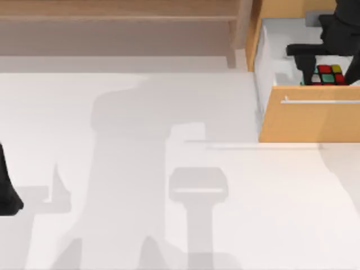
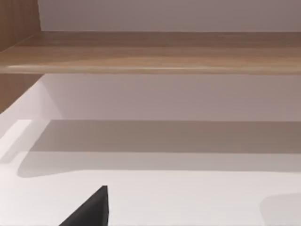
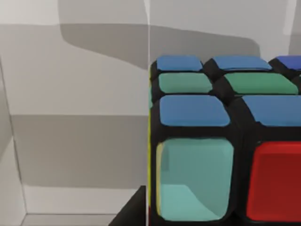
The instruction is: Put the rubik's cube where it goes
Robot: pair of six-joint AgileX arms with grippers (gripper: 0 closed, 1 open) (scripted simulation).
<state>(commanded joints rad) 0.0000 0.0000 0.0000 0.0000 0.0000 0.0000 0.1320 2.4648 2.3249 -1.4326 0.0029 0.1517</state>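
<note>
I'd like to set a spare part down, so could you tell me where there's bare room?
The table is bare from the left arm across to the open drawer. The drawer is crowded: the right pincer and the rubik's cube.

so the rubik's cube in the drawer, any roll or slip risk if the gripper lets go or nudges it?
The rubik's cube has flat faces and square edges, so it probably sits put rather than rolls. It looks rigid, so a nudge likely slides it whole. The stickers look smooth, possibly slippery. The drawer walls should stop any slide. The right gripper is over it.
</note>
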